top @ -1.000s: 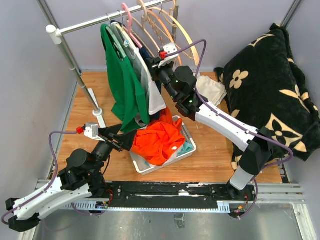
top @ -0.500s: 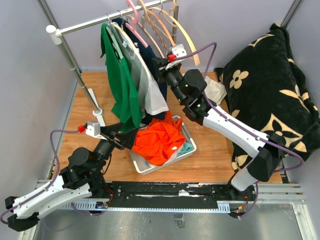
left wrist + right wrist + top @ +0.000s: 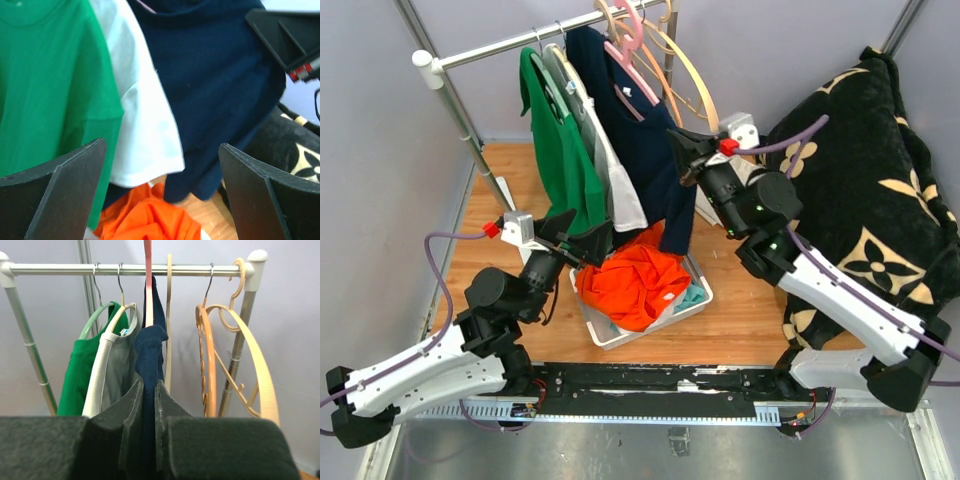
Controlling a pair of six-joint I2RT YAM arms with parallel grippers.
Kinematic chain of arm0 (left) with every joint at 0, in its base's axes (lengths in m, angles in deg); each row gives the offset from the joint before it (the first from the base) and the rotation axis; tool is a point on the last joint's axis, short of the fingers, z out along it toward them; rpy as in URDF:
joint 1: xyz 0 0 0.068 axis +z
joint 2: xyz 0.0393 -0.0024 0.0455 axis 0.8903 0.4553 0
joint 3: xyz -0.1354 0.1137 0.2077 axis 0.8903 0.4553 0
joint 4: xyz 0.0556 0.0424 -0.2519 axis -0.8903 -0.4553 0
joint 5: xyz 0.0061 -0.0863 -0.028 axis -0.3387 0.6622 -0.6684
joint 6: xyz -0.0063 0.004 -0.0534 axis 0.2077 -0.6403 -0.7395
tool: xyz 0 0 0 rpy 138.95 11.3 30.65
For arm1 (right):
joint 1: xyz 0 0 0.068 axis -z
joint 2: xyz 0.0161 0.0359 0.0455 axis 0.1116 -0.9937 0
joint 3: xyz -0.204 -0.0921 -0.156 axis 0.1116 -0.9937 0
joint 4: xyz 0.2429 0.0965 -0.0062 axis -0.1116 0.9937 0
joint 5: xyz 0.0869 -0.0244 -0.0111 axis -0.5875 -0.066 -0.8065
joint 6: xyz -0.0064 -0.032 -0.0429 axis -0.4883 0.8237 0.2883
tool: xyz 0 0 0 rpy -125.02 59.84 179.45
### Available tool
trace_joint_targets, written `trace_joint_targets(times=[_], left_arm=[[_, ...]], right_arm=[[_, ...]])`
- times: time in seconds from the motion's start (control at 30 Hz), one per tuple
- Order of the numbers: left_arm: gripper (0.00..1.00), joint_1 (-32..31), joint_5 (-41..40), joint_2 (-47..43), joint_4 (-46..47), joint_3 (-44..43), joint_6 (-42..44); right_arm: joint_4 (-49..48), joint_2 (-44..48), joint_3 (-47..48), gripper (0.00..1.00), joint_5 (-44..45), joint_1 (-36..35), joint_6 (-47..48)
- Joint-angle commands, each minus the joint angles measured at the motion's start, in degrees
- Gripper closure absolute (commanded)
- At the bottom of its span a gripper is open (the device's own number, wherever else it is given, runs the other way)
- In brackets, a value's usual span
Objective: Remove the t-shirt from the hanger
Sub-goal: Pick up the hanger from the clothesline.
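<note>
Task item: navy t-shirt point(image 3: 645, 160) hung on the pink hanger point(image 3: 632, 35) at the rail point(image 3: 510, 43), at 12 o'clock from the tray point(image 3: 605, 335); collar still over the hanger's shoulders.
Hanger hook: ran past the rail and out of the top of the right wrist view point(image 3: 148, 280); could not tell if it sat on the bar.
Right gripper point(image 3: 682, 155): at the shirt's 3 o'clock edge, fingers pressed together on a fold of navy cloth; the wrist view showed the cloth point(image 3: 150, 355) running down between the pads point(image 3: 131, 410).
Left gripper point(image 3: 585, 240): at 10 o'clock from the tray, fingers spread wide, nothing between them, pointed at the hanging clothes; its camera showed both fingers point(image 3: 55, 195) well apart.
Neighbours on the rail: green shirt point(image 3: 560, 165) and grey shirt point(image 3: 620, 195) at 9 o'clock of the navy one; bare wooden hangers point(image 3: 685, 75) at 3 o'clock.
Tray contents: an orange garment point(image 3: 640, 280), heaped under the shirt hems.
Cushion point(image 3: 865, 170): black with pale flowers, at 3 o'clock of the table point(image 3: 740, 325).
</note>
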Motion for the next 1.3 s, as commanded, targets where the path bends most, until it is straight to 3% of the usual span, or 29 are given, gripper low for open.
trace_joint_targets(times=[0.0,0.4,0.67,1.07,1.27], left_arm=[[0.01,-0.3,0.4,4.5,8.6,-5.1,4.3],[0.08,-0.3,3.2,20.2,11.5,-20.6,12.5],[0.08,2.6,3.9,32.3,7.7,-37.2,21.7],[0.11,12.4,10.6,40.1,8.1,-44.2,20.8],[0.24,14.4,12.6,41.3,8.3,-44.2,19.6]], right_arm=[[-3.8,7.0,-2.2,0.99,-1.7,-1.0,1.7],[0.6,23.0,-9.7,0.99,-5.4,-1.0,4.2],[3.6,31.0,-15.0,0.99,-9.3,-1.0,6.6],[7.5,37.1,-18.5,0.99,-11.7,-1.0,5.5],[8.0,38.3,-18.9,0.99,-11.6,-1.0,5.1]])
